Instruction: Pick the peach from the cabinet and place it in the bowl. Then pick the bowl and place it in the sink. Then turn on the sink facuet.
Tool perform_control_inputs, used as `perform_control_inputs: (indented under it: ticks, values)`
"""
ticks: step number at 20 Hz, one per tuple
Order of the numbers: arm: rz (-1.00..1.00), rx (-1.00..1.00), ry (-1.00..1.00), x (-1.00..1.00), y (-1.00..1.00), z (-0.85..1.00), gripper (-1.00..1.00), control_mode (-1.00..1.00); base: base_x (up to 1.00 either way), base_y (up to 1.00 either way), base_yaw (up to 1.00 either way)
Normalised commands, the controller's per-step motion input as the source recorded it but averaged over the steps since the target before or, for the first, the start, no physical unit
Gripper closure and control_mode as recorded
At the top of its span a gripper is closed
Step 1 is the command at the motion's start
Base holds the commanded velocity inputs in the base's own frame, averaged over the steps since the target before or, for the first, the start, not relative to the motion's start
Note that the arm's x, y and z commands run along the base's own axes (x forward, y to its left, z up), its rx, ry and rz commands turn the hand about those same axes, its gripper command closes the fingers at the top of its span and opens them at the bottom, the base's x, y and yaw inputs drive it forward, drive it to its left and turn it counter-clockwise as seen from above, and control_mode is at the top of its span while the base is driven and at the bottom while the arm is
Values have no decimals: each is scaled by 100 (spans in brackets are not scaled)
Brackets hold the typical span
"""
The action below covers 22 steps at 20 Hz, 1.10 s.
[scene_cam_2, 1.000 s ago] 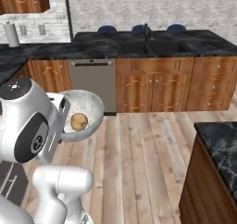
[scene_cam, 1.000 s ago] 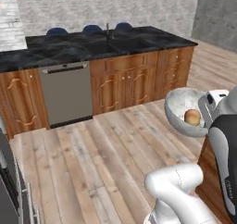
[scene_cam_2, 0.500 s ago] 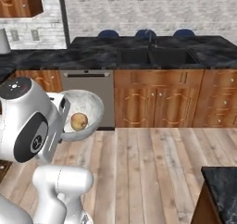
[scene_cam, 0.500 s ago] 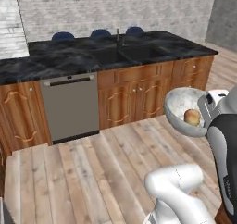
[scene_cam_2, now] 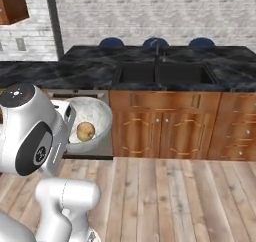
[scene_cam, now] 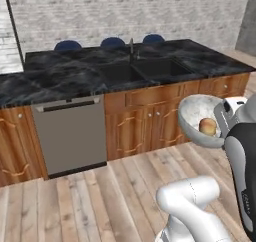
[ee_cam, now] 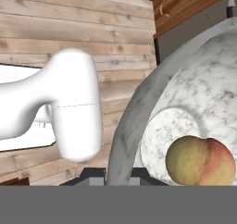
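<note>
The claw is pinched tight on the bowl's rim, peach inside. Keep it level and go slowly to the sink.

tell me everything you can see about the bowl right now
The bowl is wide, round and whitish-grey, with a marbled, stone-like inside and a flat paler bottom. It is off every surface, carried in the air above the wooden floor in front of the cupboards, tilted so that its opening faces partly sideways. The gripper is shut on its rim at the lower edge, one of the jaws on each side of the wall. The peach lies inside, resting low against the inner wall. Nothing else touches it.
</note>
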Motion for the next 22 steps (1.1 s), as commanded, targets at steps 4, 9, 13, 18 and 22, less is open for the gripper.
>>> perform_control_inputs:
  ticks: [4,9,13,18,22]
  values:
    - [0,0,0,0,0,0,100,100,100,-47,11]
    - [0,0,0,0,0,0,100,100,100,-56,11]
    - [0,0,0,0,0,0,100,100,100,-52,10]
    - [0,0,0,0,0,0,100,100,72,-42,9]
    - [0,0,0,0,0,0,100,100,47,-32,4]
